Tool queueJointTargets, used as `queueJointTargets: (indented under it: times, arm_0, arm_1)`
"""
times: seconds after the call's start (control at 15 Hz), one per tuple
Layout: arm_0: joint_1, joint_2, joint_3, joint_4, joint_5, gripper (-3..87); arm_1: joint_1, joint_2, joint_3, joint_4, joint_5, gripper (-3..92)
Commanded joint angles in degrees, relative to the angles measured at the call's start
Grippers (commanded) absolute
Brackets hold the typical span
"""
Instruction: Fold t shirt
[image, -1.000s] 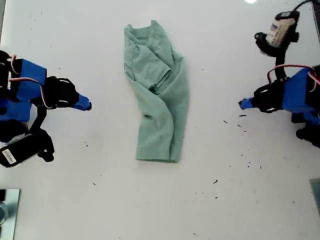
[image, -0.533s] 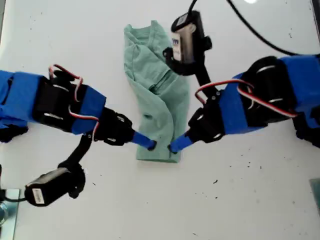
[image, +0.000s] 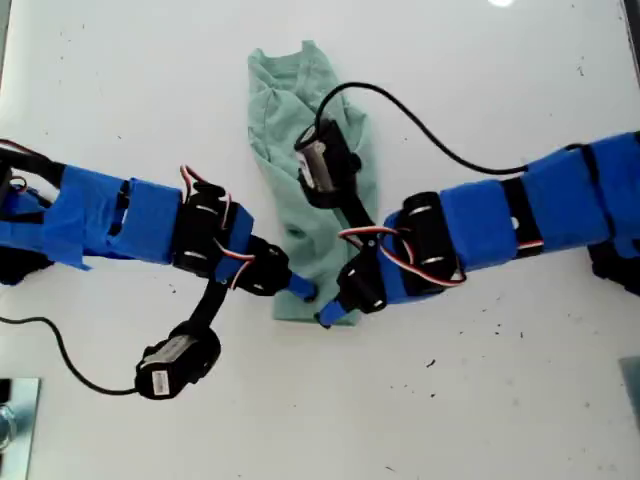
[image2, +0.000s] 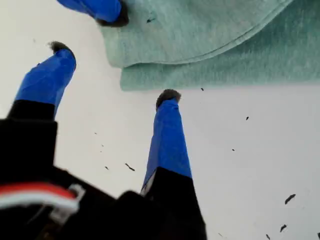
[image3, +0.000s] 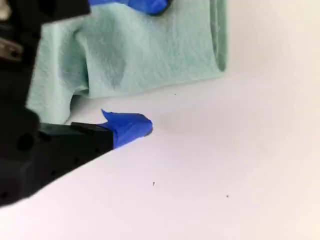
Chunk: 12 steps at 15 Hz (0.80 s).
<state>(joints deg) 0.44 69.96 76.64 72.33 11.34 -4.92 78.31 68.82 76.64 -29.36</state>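
The t shirt (image: 315, 180) lies on the table (image: 500, 400), both arms meeting at its near hem.

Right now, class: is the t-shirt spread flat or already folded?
Folded: the t-shirt lies as a narrow lengthwise strip with layered edges showing at its bottom hem.

- t shirt (image: 315, 200): plain pale mint green
- table (image: 500, 400): white with tiny dark specks
- grippers: blue tape on fingers (image2: 167, 135), black bodies

the pale mint-green t shirt (image: 315, 170) lies folded lengthwise, wrinkled, on the white table.
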Motion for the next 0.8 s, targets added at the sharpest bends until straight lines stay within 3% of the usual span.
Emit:
queueJointTargets:
  times: [0.0,0.07,0.2,0.27,0.4,0.73]
  arm_0:
    - [-2.2,-5.36,-6.77,0.53,1.41,29.4]
    - [-2.29,-8.7,-10.11,1.85,2.37,24.2]
    - [-1.58,-10.63,-11.78,1.41,2.72,5.7]
    - [-1.14,-11.25,-12.92,1.58,2.9,-0.1]
    - [-0.18,-11.34,-14.41,1.67,3.78,-0.1]
    - [6.5,-8.7,-22.76,1.58,7.47,-0.1]
  arm_1:
    - [0.35,-5.71,-6.33,-1.23,1.05,30.6]
    - [0.62,-8.7,-7.38,0.0,1.67,27.5]
    - [0.79,-13.45,-9.76,3.16,2.02,18.7]
    - [0.88,-14.41,-9.84,4.39,3.25,4.9]
    - [0.7,-14.59,-11.07,5.19,2.81,2.6]
    - [-7.65,-7.29,-29.18,11.78,-8.17,2.6]
